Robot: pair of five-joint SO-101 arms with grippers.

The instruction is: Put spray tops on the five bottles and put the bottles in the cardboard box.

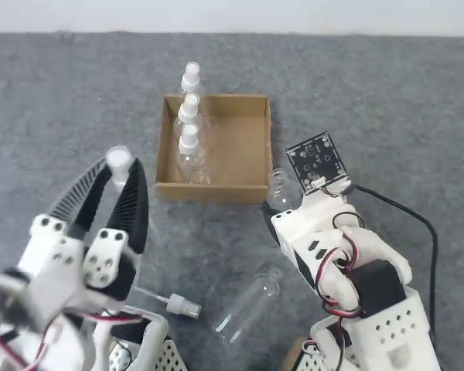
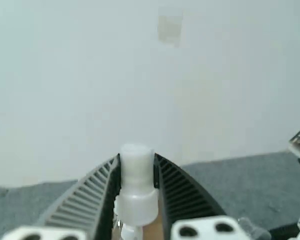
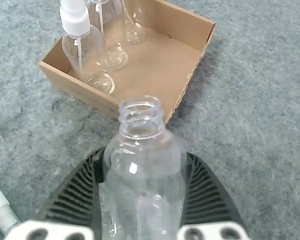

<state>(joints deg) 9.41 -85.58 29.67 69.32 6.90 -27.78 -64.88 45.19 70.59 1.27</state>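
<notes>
Robot arms poised to cap an open bottle (image 1: 279,185).
The left gripper (image 1: 117,182) clamps a spray top (image 2: 136,175) at left; the right gripper (image 3: 144,165) holds the bottle upright beside the cardboard box's (image 1: 240,147) near right corner. Next, the stem probably needs aligning over the neck.

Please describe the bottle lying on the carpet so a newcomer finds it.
Find the cardboard box, then look between the left arm and the right arm. There a clear bottle rests on the grey carpet. It alone lies sideways, uncapped and unheld.
</notes>
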